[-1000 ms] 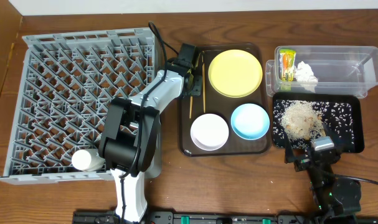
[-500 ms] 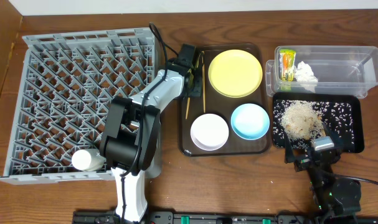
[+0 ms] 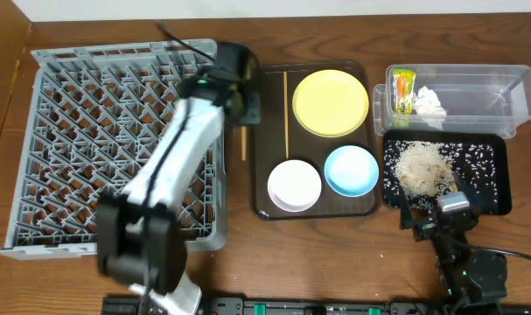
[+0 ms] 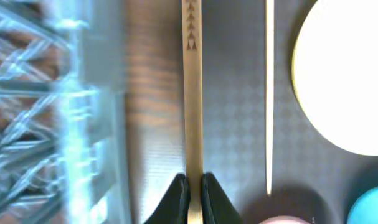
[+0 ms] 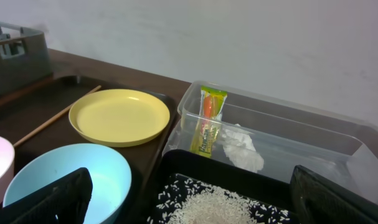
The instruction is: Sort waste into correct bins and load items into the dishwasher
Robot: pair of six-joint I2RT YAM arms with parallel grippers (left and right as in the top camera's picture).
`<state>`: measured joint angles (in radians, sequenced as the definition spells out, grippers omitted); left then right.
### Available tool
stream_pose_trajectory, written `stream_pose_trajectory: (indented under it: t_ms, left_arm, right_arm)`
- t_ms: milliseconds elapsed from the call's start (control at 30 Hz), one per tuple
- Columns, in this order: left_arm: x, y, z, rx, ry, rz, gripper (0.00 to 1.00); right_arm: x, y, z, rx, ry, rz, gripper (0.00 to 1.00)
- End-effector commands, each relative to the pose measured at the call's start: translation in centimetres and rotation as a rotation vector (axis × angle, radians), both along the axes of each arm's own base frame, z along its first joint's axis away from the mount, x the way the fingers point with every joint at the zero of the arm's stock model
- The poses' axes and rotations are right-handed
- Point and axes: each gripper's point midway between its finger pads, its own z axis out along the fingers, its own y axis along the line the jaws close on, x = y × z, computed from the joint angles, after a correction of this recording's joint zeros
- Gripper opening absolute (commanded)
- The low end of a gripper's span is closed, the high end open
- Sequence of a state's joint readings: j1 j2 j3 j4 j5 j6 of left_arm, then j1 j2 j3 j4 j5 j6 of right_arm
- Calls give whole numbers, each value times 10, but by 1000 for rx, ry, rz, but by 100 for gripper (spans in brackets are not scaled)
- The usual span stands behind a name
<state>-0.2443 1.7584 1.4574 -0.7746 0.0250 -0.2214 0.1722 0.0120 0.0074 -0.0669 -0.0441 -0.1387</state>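
My left gripper [image 3: 245, 117] [image 4: 193, 193] is shut on one wooden chopstick [image 3: 243, 143] [image 4: 192, 93], holding it over the gap between the grey dish rack [image 3: 116, 149] and the brown tray. The other chopstick [image 3: 286, 114] [image 4: 269, 93] lies on that tray beside the yellow plate [image 3: 331, 102] [image 5: 120, 116]. The white bowl [image 3: 295, 185] and the blue bowl [image 3: 351, 170] [image 5: 70, 174] sit at the tray's front. The snack wrapper [image 3: 404, 90] [image 5: 208, 121] and the tissue [image 3: 429, 102] [image 5: 241, 146] are in the clear tub [image 3: 475, 87]. Rice [image 3: 420, 166] lies in the black tray [image 3: 497, 175]. My right gripper [image 3: 440, 210] [image 5: 195, 205] stands open at its front edge.
The dark brown serving tray [image 3: 263, 175] lies between the rack and the two bins. My left arm stretches diagonally across the rack's front right part. A pale wall [image 5: 238, 37] rises behind the table's far edge.
The left jaws closed on one chopstick, then the arm swung left with it, off the brown tray toward the rack. The right arm has not moved.
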Motion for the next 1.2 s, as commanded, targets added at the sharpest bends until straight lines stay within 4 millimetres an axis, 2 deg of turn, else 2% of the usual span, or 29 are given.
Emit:
stream_pose_trajectory:
  t_ms: [0, 100, 167, 267, 433, 500, 533, 567, 667, 733, 800, 933, 1000, 1033, 1167]
  left_arm:
    - [-9, 35, 9, 113, 11, 74, 8]
    - [-21, 61, 1, 209, 67, 81, 8]
    - [-23, 71, -4, 235, 82, 77, 8]
    - [-24, 78, -7, 238, 91, 85, 8]
    - [-24, 79, -7, 250, 92, 52, 8]
    - [-24, 79, -7, 249, 93, 52, 17]
    - [-24, 79, -7, 250, 95, 51, 31]
    - [-24, 79, -7, 249, 94, 51, 41]
    - [-23, 76, -5, 236, 87, 48, 45]
    - [-21, 61, -1, 170, 78, 18, 46]
    - [-17, 35, 1, 56, 63, -35, 46]
    - [-9, -28, 10, -184, 5, -180, 46]
    - [-4, -52, 11, -224, -31, -237, 47]
    - [-3, -61, 10, -225, -43, -258, 50]
    - [3, -94, -7, -216, -62, -325, 50]
  right_arm:
    - [0, -3, -1, 10, 2, -17, 99]
    - [0, -3, -1, 10, 3, -17, 99]
    - [0, -3, -1, 10, 3, -17, 99]
    - [0, -3, -1, 10, 3, -17, 99]
    - [0, -3, -1, 10, 3, -17, 99]
    - [0, -3, -1, 10, 4, -17, 99]
    - [1, -3, -1, 10, 5, -17, 99]
    - [1, -3, -1, 10, 5, -17, 99]
    - [1, -3, -1, 10, 5, -17, 99]
    - [1, -3, -1, 10, 5, -17, 99]
    - [1, -3, -1, 9, 6, -18, 99]
    - [1, -3, -2, 9, 7, -17, 99]
    - [1, -3, -2, 9, 7, -17, 99]
    - [1, -3, -2, 9, 7, -18, 99]
    - [1, -3, -2, 9, 7, -18, 99]
